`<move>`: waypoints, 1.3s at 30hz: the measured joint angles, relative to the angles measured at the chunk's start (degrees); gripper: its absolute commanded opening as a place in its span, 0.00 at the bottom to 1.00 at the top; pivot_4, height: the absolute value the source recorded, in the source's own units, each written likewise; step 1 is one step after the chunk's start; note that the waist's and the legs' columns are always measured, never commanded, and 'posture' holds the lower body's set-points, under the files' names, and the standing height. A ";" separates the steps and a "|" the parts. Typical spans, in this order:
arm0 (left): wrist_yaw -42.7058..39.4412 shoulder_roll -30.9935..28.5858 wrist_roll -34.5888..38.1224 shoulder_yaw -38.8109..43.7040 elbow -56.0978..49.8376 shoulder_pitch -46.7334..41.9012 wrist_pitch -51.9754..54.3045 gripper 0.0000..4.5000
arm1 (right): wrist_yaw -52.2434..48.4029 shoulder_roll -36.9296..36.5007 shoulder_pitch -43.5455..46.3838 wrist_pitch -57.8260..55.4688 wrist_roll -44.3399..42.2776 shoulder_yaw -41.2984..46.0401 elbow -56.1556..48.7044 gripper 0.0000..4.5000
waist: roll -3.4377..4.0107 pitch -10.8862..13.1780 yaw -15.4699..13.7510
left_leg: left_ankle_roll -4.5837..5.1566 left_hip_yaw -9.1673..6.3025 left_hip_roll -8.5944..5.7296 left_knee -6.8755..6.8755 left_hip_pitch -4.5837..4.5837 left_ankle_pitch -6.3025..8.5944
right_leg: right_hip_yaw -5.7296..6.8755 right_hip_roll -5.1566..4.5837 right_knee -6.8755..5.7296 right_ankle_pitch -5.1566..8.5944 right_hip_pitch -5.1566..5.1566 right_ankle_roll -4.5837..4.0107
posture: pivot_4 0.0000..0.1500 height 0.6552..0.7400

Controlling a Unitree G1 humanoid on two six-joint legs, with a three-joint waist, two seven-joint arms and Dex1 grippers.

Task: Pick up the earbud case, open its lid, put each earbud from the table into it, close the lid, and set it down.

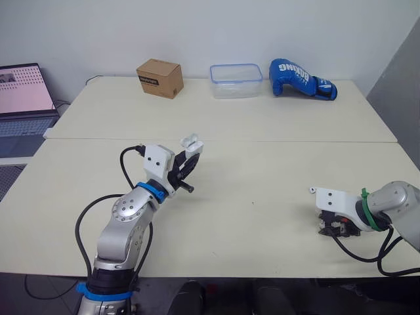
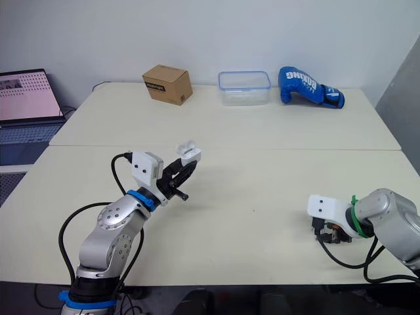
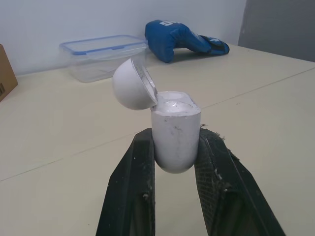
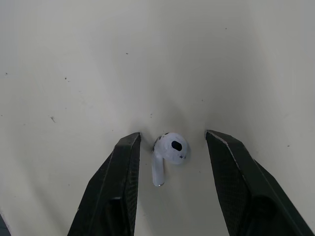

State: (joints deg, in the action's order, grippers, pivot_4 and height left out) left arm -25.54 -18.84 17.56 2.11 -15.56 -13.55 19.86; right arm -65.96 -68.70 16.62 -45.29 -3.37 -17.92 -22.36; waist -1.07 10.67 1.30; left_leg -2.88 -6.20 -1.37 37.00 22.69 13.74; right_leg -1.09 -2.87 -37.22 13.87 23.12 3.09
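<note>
My left gripper (image 3: 175,147) is shut on the white earbud case (image 3: 173,132), held upright above the table with its lid (image 3: 133,86) swung open. From the head the same case (image 1: 191,142) shows at the tips of the left gripper (image 1: 189,157), left of the table's middle. An earbud seems to sit inside the case. At the right front of the table my right gripper (image 4: 172,142) points down at the surface, open, with a white earbud (image 4: 167,153) lying on the table between its fingers (image 4: 120,162), touching neither. The right gripper's wrist (image 1: 341,210) hides that earbud in the head views.
A cardboard box (image 1: 159,78), a clear plastic container with a blue rim (image 1: 235,81) and a blue boxing glove (image 1: 300,79) stand along the far edge of the table (image 1: 262,177). A laptop (image 1: 25,92) sits off the table at the far left.
</note>
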 measured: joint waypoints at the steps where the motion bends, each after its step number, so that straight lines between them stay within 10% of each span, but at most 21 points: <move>1: -0.01 -0.03 0.00 0.01 0.00 0.00 0.00 0.16 | -0.19 -0.12 -0.39 0.25 -0.02 0.10 -0.23 0.28 | 0.00 0.00 -0.01 | 0.00 0.00 0.00 0.00 0.00 0.00 | 0.00 0.00 0.00 0.00 -0.01 0.00 | 1.00 1.00; 4: -0.06 -0.12 0.01 0.06 0.01 -0.08 0.00 0.16 | -0.31 -0.22 -0.92 0.94 0.00 0.28 -0.42 0.09 | -0.02 -0.01 0.00 | 0.00 0.01 0.01 0.01 -0.02 0.00 | 0.00 0.00 0.00 0.00 -0.02 0.00 | 1.00 1.00; 13: -0.26 -0.24 0.02 0.57 0.14 -0.34 -0.08 0.16 | 0.02 3.38 0.70 0.99 -0.98 1.33 1.49 0.09 | -0.12 -0.07 0.29 | 0.00 0.05 0.06 0.02 -0.05 0.00 | -0.03 0.03 -0.01 -0.01 -0.03 0.00 | 1.00 1.00; 22: -3.63 2.75 0.82 -2.30 2.58 -3.61 -1.50 0.16 | 22.25 46.76 28.96 -9.21 -27.84 29.18 7.09 0.09 | -0.11 -0.05 -0.22 | -0.08 -0.26 0.10 -0.03 -0.07 -0.04 | 0.03 0.23 -0.46 -0.04 0.10 -0.13 | 1.00 1.00; 26: -3.85 5.13 2.02 -2.28 5.19 -9.06 -0.90 0.16 | 33.53 57.67 28.07 -9.18 -30.13 30.12 5.45 0.09 | -0.12 -0.05 -1.11 | -0.07 -0.24 -0.04 -0.01 0.10 -0.04 | 0.02 0.10 -0.44 -0.03 0.22 -0.13 | 1.00 1.00; 39: -3.91 7.79 2.80 -2.98 8.45 -15.87 -0.17 0.16 | 43.60 64.41 22.33 5.76 -23.34 20.90 6.74 0.09 | -0.09 -0.06 0.52 | -0.07 -0.16 0.05 -0.04 -0.08 -0.04 | -0.06 0.19 -0.65 -0.02 0.23 -0.12 | 1.00 1.00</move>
State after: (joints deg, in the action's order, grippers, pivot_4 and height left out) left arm -29.45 -11.05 20.36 -0.86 -7.10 -29.41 19.69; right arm -22.37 -4.29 38.95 -39.53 -26.71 2.98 -15.63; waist -1.16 10.61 1.82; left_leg -2.95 -6.36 -1.31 36.96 22.61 13.70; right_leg -1.15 -2.68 -37.88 13.85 23.35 2.97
